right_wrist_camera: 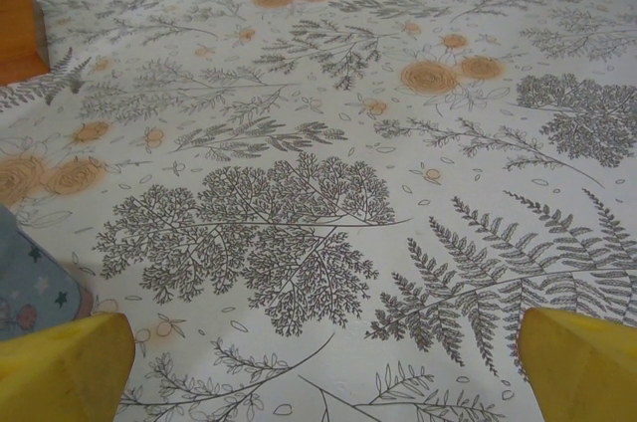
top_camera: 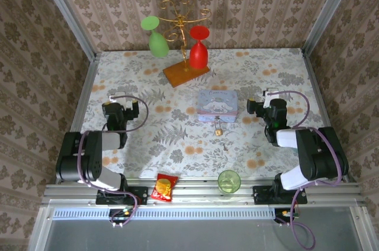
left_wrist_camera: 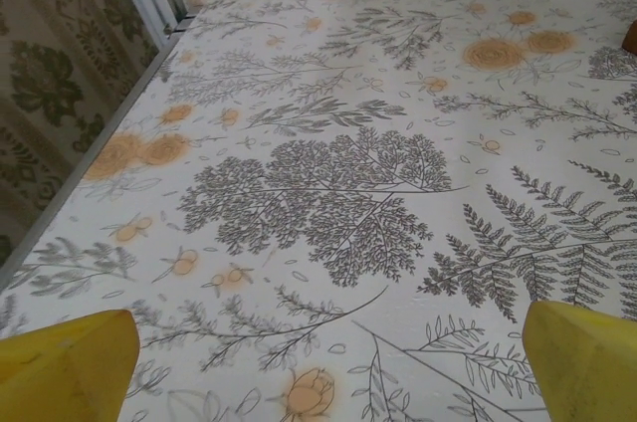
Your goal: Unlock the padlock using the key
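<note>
Risks: padlock point(top_camera: 218, 130) is tiny and lies on counter point(top_camera: 148, 144) just in front of pale-blue tin point(top_camera: 217, 106). Key point(top_camera: 228, 148) seems a faint sliver nearby, hard to make out. Pinch could miss or skid it flat; tin crowds approach.

Left hand point(top_camera: 121, 109): fingers spread wide, empty, low, well apart from padlock.

Right hand point(top_camera: 260, 109): same spread, empty, beside tin.

We see a blue tin point(top_camera: 217, 106) mid-bench point(top_camera: 148, 135), a glass rack point(top_camera: 186, 74) far behind it, and a green cup point(top_camera: 228, 181) and red packet point(top_camera: 165, 187) near.
</note>
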`<state>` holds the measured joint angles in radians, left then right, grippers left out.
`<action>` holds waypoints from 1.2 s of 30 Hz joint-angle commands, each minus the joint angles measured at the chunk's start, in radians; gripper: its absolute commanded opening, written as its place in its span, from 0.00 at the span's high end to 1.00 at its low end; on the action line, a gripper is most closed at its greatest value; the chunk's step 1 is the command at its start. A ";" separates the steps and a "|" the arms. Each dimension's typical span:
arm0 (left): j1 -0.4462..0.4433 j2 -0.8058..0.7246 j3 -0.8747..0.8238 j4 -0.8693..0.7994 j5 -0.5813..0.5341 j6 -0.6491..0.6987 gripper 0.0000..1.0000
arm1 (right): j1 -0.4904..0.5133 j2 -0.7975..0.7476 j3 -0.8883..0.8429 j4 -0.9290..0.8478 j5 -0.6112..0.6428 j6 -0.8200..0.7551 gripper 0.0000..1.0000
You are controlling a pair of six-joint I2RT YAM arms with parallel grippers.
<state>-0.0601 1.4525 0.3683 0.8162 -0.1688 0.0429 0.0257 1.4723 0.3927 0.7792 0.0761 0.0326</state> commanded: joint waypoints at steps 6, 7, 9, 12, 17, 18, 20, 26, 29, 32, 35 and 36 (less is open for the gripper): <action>-0.100 -0.192 0.193 -0.432 -0.149 -0.072 0.00 | 0.000 -0.273 0.180 -0.525 0.088 0.103 0.00; -0.126 -0.201 0.207 -0.468 -0.150 -0.083 0.00 | 0.003 -0.292 0.192 -0.573 0.072 0.125 0.00; -0.200 -0.236 0.202 -0.481 -0.135 -0.084 0.00 | 0.013 -0.334 0.206 -0.667 0.029 0.173 0.00; -0.280 -0.303 0.189 -0.509 -0.067 -0.147 0.00 | 0.058 -0.394 0.212 -0.817 0.030 0.257 0.00; -0.326 -0.379 0.190 -0.631 0.087 -0.348 0.00 | 0.180 -0.475 0.226 -1.064 -0.011 0.326 0.01; -0.338 -0.386 0.185 -0.636 0.132 -0.383 0.00 | 0.211 -0.495 0.222 -1.094 -0.027 0.336 0.02; -0.386 -0.389 0.184 -0.644 0.185 -0.409 0.00 | 0.264 -0.532 0.209 -1.155 -0.023 0.366 0.02; -0.551 -0.380 0.162 -0.626 0.156 -0.517 0.00 | 0.388 -0.597 0.092 -1.192 -0.055 0.520 0.12; -0.608 -0.341 0.150 -0.579 0.155 -0.587 0.00 | 0.461 -0.562 0.080 -1.194 -0.043 0.547 0.18; -0.674 -0.293 0.152 -0.555 0.136 -0.606 0.00 | 0.530 -0.503 0.087 -1.182 -0.027 0.556 0.23; -0.700 -0.243 0.134 -0.502 0.163 -0.643 0.00 | 0.587 -0.416 0.097 -1.148 -0.016 0.554 0.33; -0.706 -0.228 0.124 -0.476 0.169 -0.648 0.00 | 0.605 -0.378 0.114 -1.160 0.014 0.563 0.34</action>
<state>-0.7536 1.1969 0.5213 0.2569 -0.0208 -0.5396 0.5934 1.0298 0.4774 -0.3717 0.0433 0.5591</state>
